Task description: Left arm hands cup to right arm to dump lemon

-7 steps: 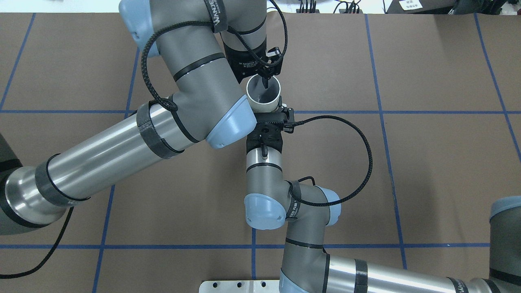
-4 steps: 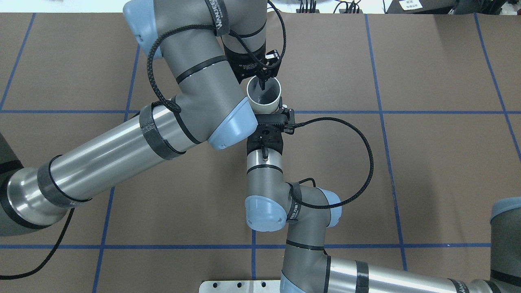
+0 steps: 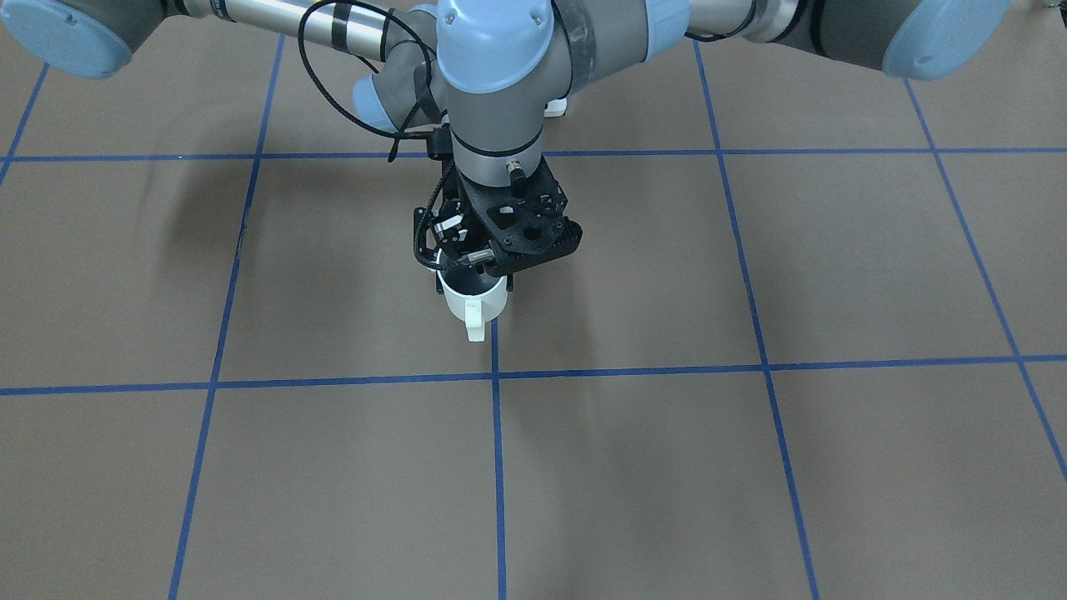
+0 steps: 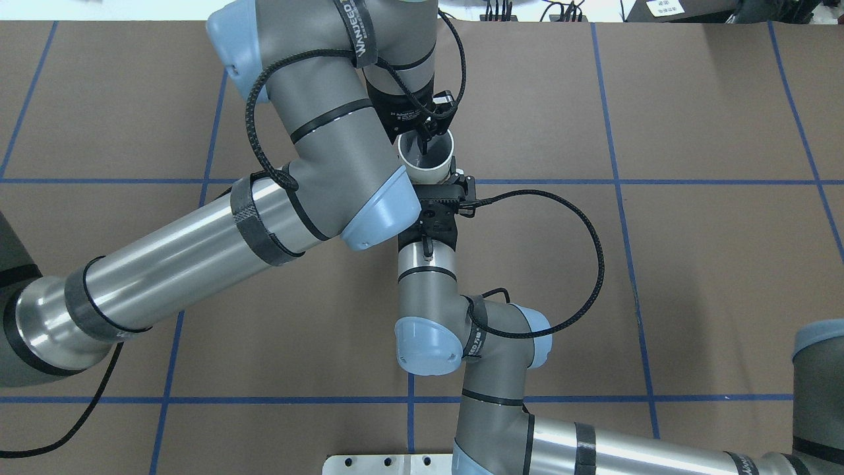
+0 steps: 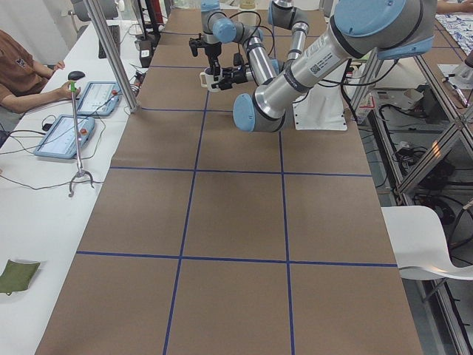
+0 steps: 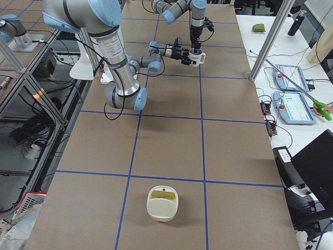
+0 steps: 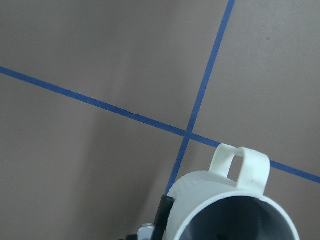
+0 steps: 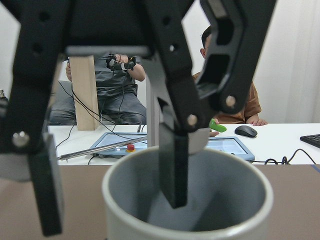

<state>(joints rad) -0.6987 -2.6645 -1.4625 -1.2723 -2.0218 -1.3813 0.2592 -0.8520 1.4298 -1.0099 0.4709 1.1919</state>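
In the overhead view, left of the two grippers, the left arm [image 4: 198, 251] slants across much of the table [image 4: 712, 264]. Bare brown surface crossed by blue tape lines [image 4: 620, 181] shows around it. The left gripper [image 4: 426, 136] points straight down, and the table's far edge [image 4: 659, 22] lies near, just beyond it. The cup [image 4: 432, 173] hangs upright in the air between both grippers. The left gripper's jaws stand apart astride the cup's wall: one finger [image 8: 172, 165] hangs inside the mouth, the other finger [image 8: 46, 185] is outside with a gap to the rim. The right gripper [image 4: 443, 187] reaches in level from the robot's side and is clamped on the cup's body, the handle [image 3: 475, 327] turned away from it. The cup's floor is hidden, so what it holds cannot be told. Right of the grippers a black cable loop [image 4: 593, 251] arcs over wide open table. Far off at the right arm's end of the table, a cream bowl [image 6: 162, 208] holds a yellow-green piece [image 6: 164, 195]. A strap [image 4: 354, 30] above the left gripper reads WANJEED; the white print on that gripper's body is too small to read
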